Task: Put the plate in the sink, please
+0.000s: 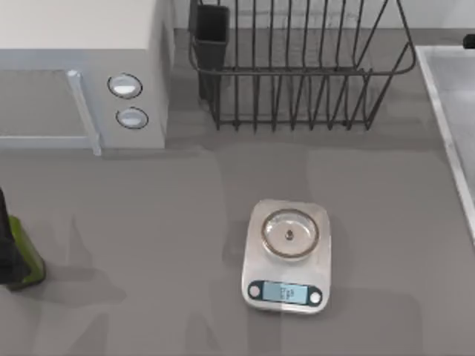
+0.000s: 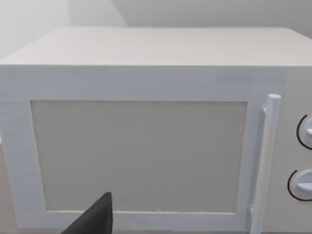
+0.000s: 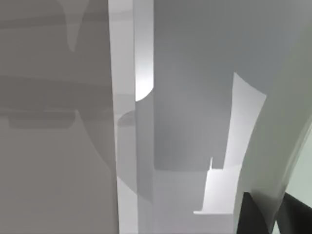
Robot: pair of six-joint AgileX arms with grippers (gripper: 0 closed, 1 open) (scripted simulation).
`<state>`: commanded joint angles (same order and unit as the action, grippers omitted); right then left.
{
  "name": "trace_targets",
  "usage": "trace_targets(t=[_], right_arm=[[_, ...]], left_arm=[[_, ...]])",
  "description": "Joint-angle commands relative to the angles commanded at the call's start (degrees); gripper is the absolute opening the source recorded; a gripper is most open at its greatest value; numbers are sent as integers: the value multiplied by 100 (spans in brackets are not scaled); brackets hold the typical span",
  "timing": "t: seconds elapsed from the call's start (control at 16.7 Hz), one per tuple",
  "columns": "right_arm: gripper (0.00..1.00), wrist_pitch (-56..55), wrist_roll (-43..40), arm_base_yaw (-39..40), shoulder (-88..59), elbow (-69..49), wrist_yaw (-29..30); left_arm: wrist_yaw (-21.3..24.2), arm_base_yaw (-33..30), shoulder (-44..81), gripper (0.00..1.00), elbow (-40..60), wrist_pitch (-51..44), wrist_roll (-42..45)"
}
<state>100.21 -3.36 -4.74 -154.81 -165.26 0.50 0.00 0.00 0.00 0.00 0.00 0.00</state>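
Nearest the lens, in the right wrist view, you have the right gripper (image 3: 277, 217): two dark fingers (image 3: 253, 214) closed onto the edge of the plate (image 3: 292, 161), with a strip of pale mint-green between them. The plate is seen edge-on as a curved pale band. Beyond it lies the sink (image 3: 127, 73), with its raised white rim beside the light grey basin floor. The plate is held over the sink; whether it touches the basin cannot be told.

From the top view you get the layout of the table (image 1: 148, 222). The sink's rim (image 1: 445, 119) runs down the right edge. A silver kitchen scale (image 1: 286, 256) sits near the middle, with its small steel disc (image 1: 289, 233) above a lit display. A black wire dish rack (image 1: 297, 74) stands at the back, and a dark cutlery holder (image 1: 211, 37) is at the rack's left end. A white microwave (image 1: 74, 44) occupies the back left corner. Part of the left arm (image 1: 15, 252), green and black, stands at the left edge, well apart from the scale.

Your left wrist view faces the microwave's closed door (image 2: 141, 156) at close range, with its upright handle (image 2: 265, 156) and two knobs (image 2: 304, 131). The left gripper (image 2: 95, 219) shows as a single dark tip; how wide it stands cannot be told.
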Motion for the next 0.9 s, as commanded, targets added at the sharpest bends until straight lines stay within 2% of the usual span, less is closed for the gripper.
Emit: trace_targets(t=[0.18, 0.9], right_arm=[[0, 0, 0, 0, 0, 0, 0], [90, 0, 0, 0, 0, 0, 0]], left_arm=[[0, 0, 0, 100, 0, 0, 0], [0, 0, 0, 100, 0, 0, 0]])
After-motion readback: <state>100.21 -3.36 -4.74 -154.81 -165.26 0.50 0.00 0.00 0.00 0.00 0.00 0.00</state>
